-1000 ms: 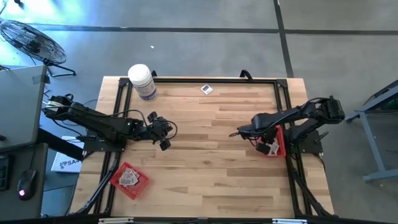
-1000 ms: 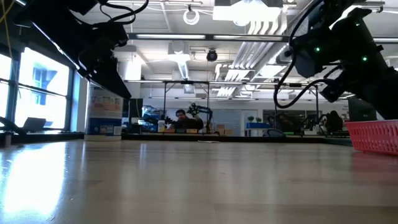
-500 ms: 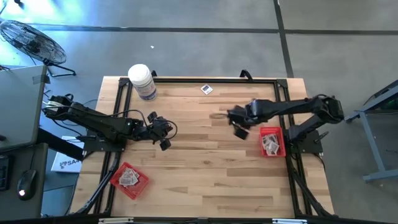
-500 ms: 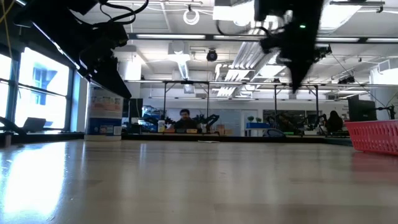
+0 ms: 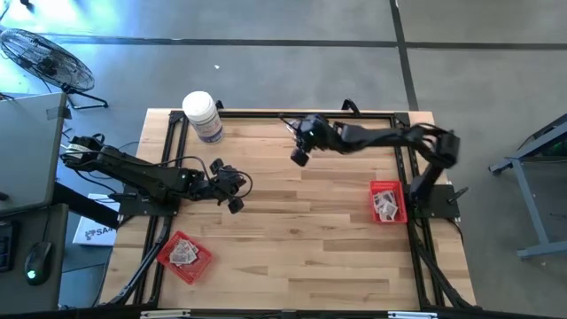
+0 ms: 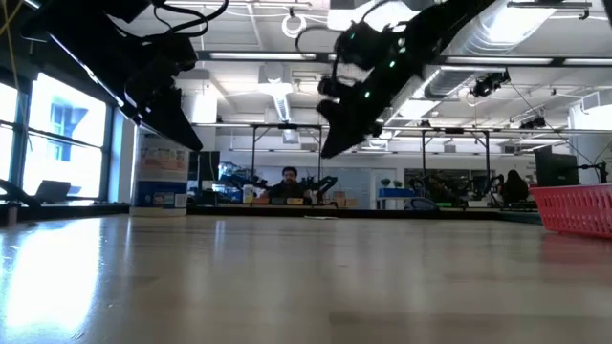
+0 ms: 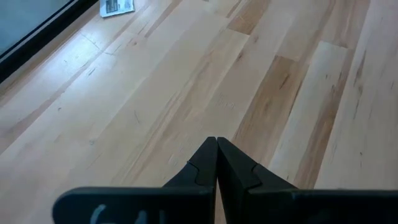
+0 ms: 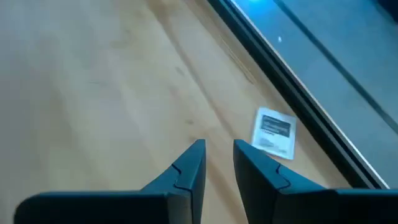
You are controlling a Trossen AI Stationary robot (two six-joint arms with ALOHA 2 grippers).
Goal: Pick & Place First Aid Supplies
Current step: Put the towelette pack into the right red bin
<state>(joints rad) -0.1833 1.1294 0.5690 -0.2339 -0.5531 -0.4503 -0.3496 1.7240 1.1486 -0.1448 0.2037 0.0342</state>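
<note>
Right end effector [image 5: 299,156] hangs over the far tabletop [image 5: 292,230], fingers slightly parted and empty, near the lone packet [image 8: 273,132] by the far rail. Risk: thin, flat packet could slide away under closing fingertips. Left end effector [image 7: 216,163], closed, waits mid-left.

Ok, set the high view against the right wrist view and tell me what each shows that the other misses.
Only the high view shows the white jar, both red trays with packets in them, and the left claw waiting mid-table. Only the right wrist view shows the right claw with its fingers a little apart and the dark print on the loose packet. Both show that packet lying near the table's far edge, close ahead of the right claw.
</note>
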